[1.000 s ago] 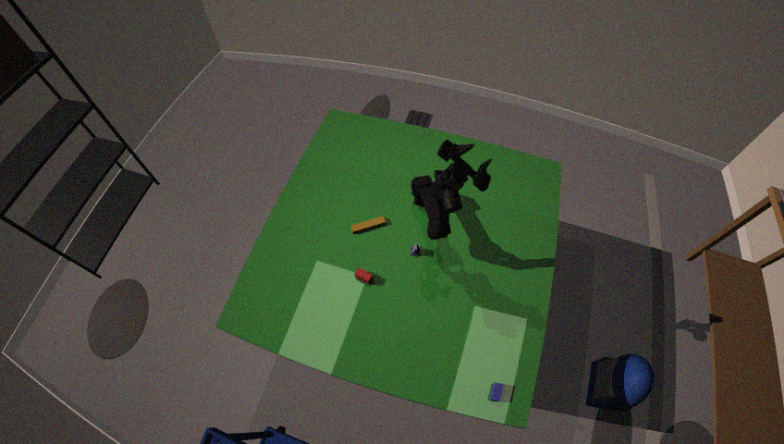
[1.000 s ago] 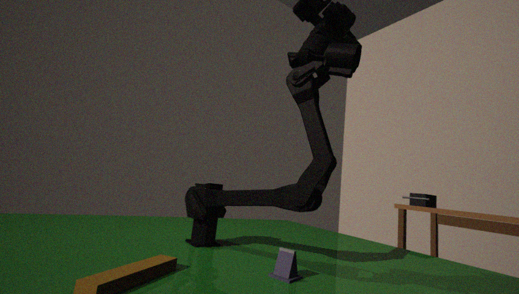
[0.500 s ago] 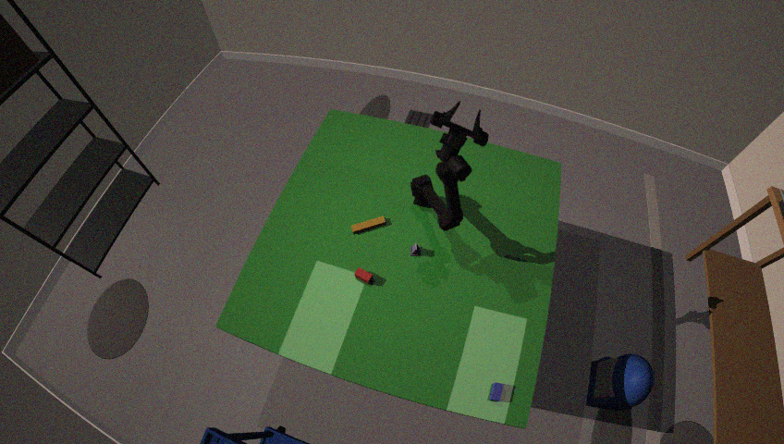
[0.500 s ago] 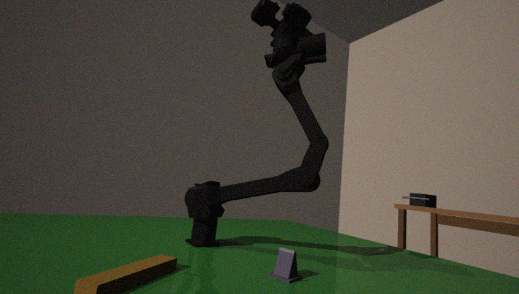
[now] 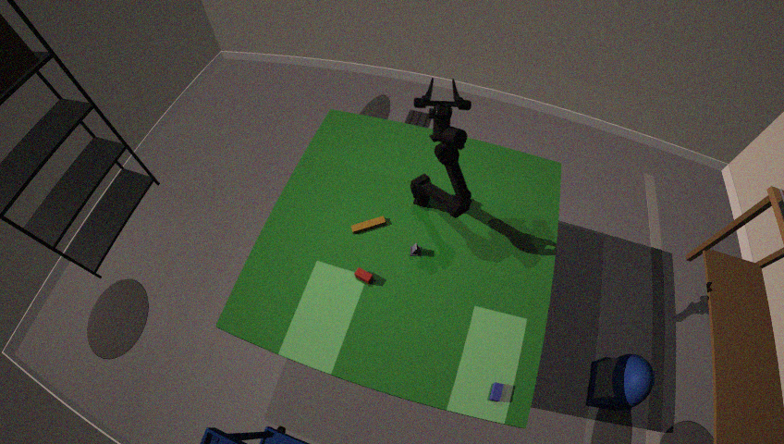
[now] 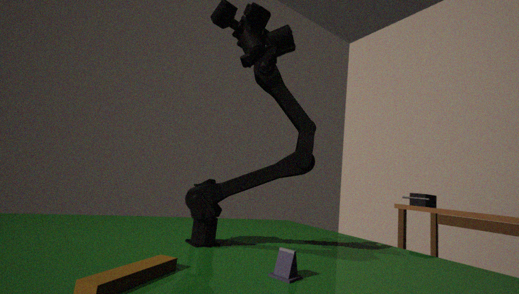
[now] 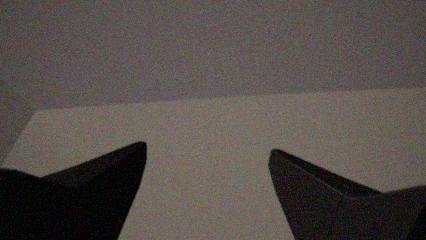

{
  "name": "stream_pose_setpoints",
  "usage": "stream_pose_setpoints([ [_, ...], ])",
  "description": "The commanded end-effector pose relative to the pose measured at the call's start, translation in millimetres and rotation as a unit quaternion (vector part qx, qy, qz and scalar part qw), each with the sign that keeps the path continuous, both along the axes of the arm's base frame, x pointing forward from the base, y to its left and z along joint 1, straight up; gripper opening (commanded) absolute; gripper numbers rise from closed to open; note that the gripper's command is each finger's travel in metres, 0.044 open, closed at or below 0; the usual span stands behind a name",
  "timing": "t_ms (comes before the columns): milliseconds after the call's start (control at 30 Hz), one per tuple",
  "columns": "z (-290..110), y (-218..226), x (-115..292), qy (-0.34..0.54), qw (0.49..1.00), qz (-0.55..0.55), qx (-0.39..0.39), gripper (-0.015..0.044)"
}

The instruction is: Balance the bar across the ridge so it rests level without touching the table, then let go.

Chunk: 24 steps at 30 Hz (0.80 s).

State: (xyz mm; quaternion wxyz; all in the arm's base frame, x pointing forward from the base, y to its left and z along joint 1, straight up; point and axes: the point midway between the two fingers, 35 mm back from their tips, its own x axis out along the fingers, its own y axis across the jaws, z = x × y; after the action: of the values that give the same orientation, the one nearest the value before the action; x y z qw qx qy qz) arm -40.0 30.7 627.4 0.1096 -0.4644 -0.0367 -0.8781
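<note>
An orange bar (image 5: 368,224) (image 6: 125,274) lies flat on the green table (image 5: 385,340) (image 6: 364,277), left of the arm's base. A small grey-purple wedge-shaped ridge (image 5: 415,250) (image 6: 286,269) stands upright on the table, apart from the bar. My gripper (image 5: 443,91) (image 7: 209,154) is raised high above the table's far edge, far from both, pointing away towards the wall. Its fingers stand open with nothing between them; the wrist view shows only wall behind them. In the exterior view the fingers are hidden behind the gripper body (image 6: 254,29).
A red block (image 5: 362,275) lies near a light green patch (image 5: 322,318). A purple block (image 5: 500,391) lies on the other light patch (image 5: 483,351). A shelf rack (image 5: 60,154) stands left, a wooden table (image 6: 458,218) right, a blue ball (image 5: 632,379) on the floor.
</note>
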Motion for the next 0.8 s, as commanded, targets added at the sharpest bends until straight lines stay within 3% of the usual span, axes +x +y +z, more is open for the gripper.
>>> stream_pose_setpoints([
  [0,-6.3,-32.3,-19.2,-0.026,0.998,0.043,0.037,0.0315],
  [400,-39.4,-135.1,-54.1,-0.110,0.967,0.173,0.150,0.0315],
  [767,-87.7,-225.6,-50.1,-0.175,0.907,0.281,0.261,0.0315],
])
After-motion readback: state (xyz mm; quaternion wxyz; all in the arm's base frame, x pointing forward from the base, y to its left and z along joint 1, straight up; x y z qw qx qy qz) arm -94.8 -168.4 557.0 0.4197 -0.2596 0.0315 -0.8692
